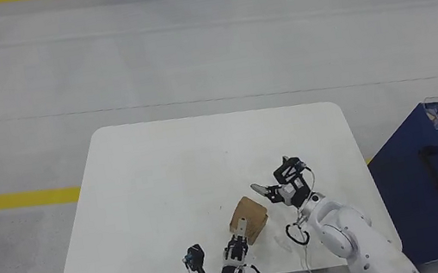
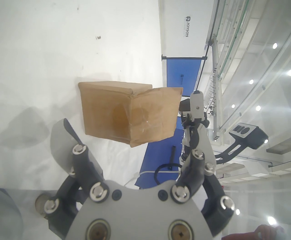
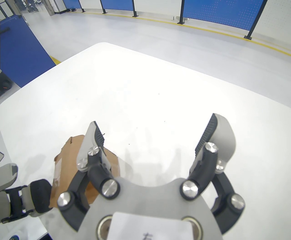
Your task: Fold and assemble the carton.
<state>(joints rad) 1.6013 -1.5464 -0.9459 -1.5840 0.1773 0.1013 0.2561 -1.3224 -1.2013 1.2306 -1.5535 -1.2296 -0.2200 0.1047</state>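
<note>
Flanking the carton (image 1: 249,216): left fingers (image 2: 66,131), right fingers (image 3: 224,129), spread.

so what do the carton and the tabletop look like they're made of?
Carton: brown cardboard, matte, probably plain kraft board. Its creased edges and one crumpled corner suggest it bends like paperboard. A glossy patch on one face looks like clear tape. Table: smooth white top with a faint sheen, likely laminate or plastic-coated. The core cannot be told.

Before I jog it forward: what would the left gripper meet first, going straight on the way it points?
The brown cardboard carton, standing on the white table straight ahead of the open left gripper. The gap looks small, but depth is unclear.
</note>
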